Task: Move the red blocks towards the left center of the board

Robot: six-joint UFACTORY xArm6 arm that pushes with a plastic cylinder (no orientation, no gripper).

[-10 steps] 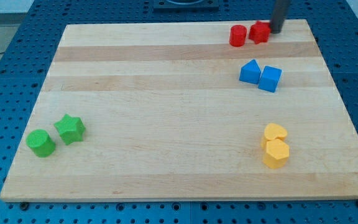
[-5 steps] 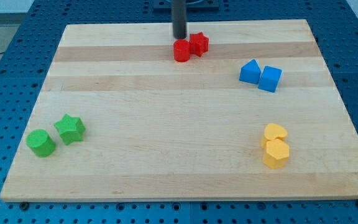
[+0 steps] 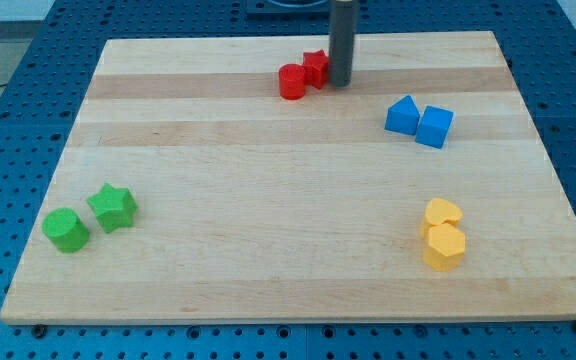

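Two red blocks sit side by side near the view's top centre: a red cylinder (image 3: 292,81) and a red star-like block (image 3: 315,68) just to its upper right, partly hidden by the rod. My tip (image 3: 339,83) stands right against the right side of the red star-like block. The left centre of the wooden board (image 3: 268,190) lies far to the view's left and lower than the red blocks.
Two blue blocks (image 3: 419,121) sit at the right, below and right of my tip. Two yellow blocks (image 3: 443,235) lie at the lower right. A green star (image 3: 113,207) and a green cylinder (image 3: 66,229) lie at the lower left.
The red blocks slid left from the top right corner to the top centre. My tip went left past them, then came back to the right side of the red pair.
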